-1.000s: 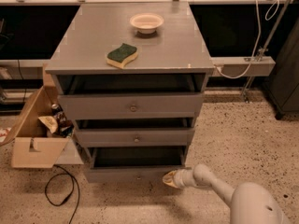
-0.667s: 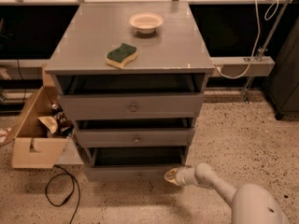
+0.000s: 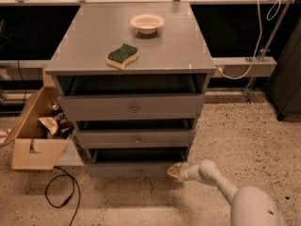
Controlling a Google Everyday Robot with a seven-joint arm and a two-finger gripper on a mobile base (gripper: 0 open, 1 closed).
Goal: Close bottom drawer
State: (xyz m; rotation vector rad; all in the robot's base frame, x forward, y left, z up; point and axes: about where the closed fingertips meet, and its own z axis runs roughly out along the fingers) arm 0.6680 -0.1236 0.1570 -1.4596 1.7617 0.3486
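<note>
The grey cabinet (image 3: 134,44) has three drawers. The bottom drawer (image 3: 131,168) is the lowest, a low grey front panel just above the floor, pulled out a little, with a dark gap above it. Its knob is hard to make out. My gripper (image 3: 175,171) is at the end of the white arm (image 3: 211,175), low near the floor, touching the right end of the bottom drawer's front. The middle drawer (image 3: 136,138) and the taller top drawer (image 3: 133,108) stand slightly out too.
A green sponge (image 3: 122,55) and a white bowl (image 3: 147,22) sit on the cabinet top. An open cardboard box (image 3: 35,135) with clutter stands left of the cabinet, with a black cable (image 3: 61,192) on the speckled floor. A white cable (image 3: 244,65) hangs at the right.
The gripper stays at the right end of the bottom drawer's front and has edged slightly toward it. The drawer looks less far out than before.
</note>
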